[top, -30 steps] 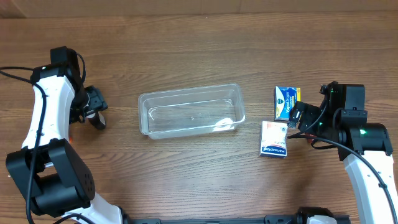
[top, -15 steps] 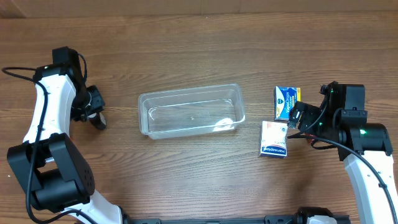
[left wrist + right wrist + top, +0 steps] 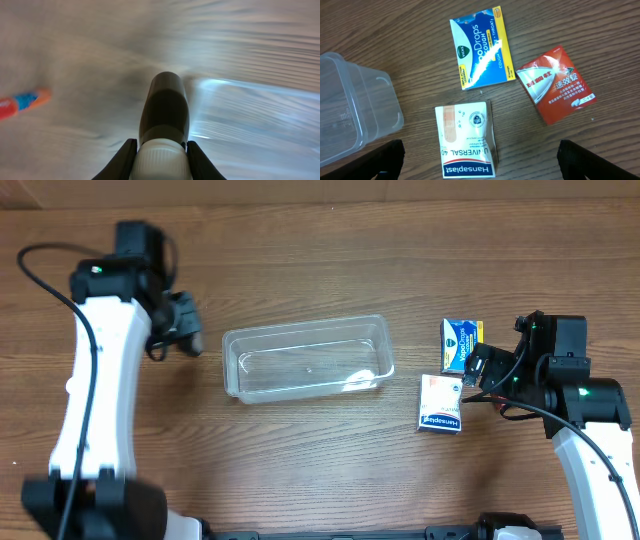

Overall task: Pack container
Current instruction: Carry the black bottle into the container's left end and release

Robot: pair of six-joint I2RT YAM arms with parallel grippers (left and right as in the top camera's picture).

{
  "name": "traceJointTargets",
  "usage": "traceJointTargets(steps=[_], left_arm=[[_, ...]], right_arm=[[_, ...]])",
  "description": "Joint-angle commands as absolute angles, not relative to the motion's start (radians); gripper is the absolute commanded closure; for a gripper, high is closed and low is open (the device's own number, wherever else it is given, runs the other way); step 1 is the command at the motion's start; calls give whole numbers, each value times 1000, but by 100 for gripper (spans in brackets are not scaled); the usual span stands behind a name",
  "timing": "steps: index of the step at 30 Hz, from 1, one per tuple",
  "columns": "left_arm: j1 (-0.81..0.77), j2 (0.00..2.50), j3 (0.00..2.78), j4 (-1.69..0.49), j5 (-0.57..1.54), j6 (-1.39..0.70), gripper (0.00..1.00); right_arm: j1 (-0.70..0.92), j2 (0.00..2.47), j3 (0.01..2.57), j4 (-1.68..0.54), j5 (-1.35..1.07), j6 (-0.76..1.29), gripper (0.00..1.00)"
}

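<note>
My left gripper [image 3: 161, 148] is shut on a dark bottle [image 3: 165, 107] with a white ribbed cap, which it holds off the table. From overhead, the left gripper [image 3: 186, 336] hangs just left of the clear container [image 3: 308, 358]. The container is empty; it shows blurred in the left wrist view [image 3: 250, 115]. My right gripper [image 3: 481, 162] stands open above a white Hansaplast box [image 3: 466, 140], with nothing between its fingers. Overhead, the right gripper [image 3: 478, 370] is to the right of the container.
A blue and yellow cough drops box [image 3: 481, 47] and a red box [image 3: 556, 85] lie beside the Hansaplast box [image 3: 440, 404]. The container's corner [image 3: 350, 105] is at the left of the right wrist view. An orange and blue item [image 3: 22, 102] lies blurred on the table, left of the bottle.
My left gripper has shut on the bottle, risen and swung right, toward the container's left end. The right arm and the boxes have not moved.
</note>
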State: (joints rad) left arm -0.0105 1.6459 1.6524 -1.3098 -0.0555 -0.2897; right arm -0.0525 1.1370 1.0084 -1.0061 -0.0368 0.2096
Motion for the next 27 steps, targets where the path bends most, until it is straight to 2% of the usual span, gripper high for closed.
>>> traceJointTargets(steps=[1,4,9,14,23,25,27], left_arm=[[-177,1576,1686,-1328,-33,-336,96],[-241,1615,1649,-1328,-33,-350,96],[-242,1729,1568,-1269,-35,-362,96],[-241,1859,1565,-1179,-134,-352,96],[-221,1879,1565,-1120,-211,-352,95],[-223,1879,1565,-1121,-199,-352,93],[-223,1879,1565,-1120,-176,-352,86]], right_arm=[[-57,1130,1039,-1001,-48,218,0],[-57,1130,1039,-1000,-47,218,0],[-57,1130,1039,-1000,-47,218,0],[-57,1130,1039,-1001,-47,218,0],[-57,1130,1039,-1001,-47,218,0],[-57,1130,1039,-1001,-47,218,0],[-57,1130,1039,-1001,-47,218,0]])
